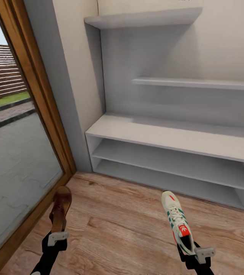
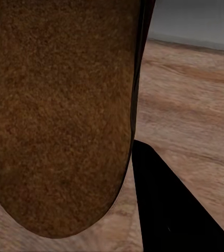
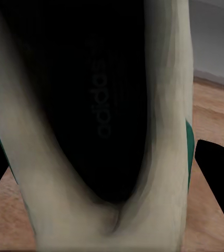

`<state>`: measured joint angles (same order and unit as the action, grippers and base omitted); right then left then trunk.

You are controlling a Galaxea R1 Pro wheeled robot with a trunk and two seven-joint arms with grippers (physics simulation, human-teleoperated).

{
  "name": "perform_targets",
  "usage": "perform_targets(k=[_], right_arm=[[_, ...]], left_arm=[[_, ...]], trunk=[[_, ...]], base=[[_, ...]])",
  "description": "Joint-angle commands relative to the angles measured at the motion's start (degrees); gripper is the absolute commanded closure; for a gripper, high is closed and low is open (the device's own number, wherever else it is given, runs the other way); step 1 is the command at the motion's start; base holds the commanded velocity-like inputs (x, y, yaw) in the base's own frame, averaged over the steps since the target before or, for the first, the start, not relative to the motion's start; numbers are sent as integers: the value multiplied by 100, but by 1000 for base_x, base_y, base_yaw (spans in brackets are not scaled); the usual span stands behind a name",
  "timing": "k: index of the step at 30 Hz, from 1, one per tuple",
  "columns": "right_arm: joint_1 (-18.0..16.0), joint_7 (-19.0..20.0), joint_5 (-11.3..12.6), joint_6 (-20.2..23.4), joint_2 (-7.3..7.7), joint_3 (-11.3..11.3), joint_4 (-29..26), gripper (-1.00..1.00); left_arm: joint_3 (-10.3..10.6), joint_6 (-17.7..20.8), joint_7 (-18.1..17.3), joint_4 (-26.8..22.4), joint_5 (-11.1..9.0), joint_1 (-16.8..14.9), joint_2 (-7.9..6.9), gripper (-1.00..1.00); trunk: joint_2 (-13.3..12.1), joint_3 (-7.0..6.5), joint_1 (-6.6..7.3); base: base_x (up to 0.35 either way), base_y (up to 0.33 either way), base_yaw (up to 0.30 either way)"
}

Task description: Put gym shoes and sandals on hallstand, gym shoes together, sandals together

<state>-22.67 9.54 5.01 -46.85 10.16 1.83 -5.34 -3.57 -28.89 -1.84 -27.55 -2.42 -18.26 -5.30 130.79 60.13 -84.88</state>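
Sandal (image 1: 60, 208) and gym shoe (image 1: 178, 223), one each.

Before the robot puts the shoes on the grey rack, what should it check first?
1. Left gripper holds the brown leather sandal: ok.
2. Right gripper holds the white sneaker with green stripes: ok.
3. Both shoes are off the wood-plank floor: ok.
4. Pale-grey shoe rack is ahead with bare bench space: ok.
5. The other sandal and sneaker are located: cannot tell.

Wood-framed glass door (image 1: 18, 152) beside a cream wall (image 1: 78, 57), paving (image 1: 15, 160) outside
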Motion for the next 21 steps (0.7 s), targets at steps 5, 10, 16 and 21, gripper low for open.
perform_targets(k=[5,10,16,21], right_arm=[[-2,39,53,-17,-2,19,7,100],[-3,39,53,-17,0,19,7,100],[-3,39,53,-17,-2,19,7,100],[-4,39,53,-17,-2,19,7,100]], left_arm=[[-8,-12,-17,4,-5,-2,1,100],[-6,-14,-15,4,-5,-2,-3,100],[-8,-12,-15,4,-5,-2,2,100],[-5,-12,-13,6,-3,-2,2,100]], trunk=[[2,4,1],[2,4,1],[2,4,1],[2,4,1]], base=[[0,186,-265],[0,37,-266],[0,5,-266],[0,1,-265]])
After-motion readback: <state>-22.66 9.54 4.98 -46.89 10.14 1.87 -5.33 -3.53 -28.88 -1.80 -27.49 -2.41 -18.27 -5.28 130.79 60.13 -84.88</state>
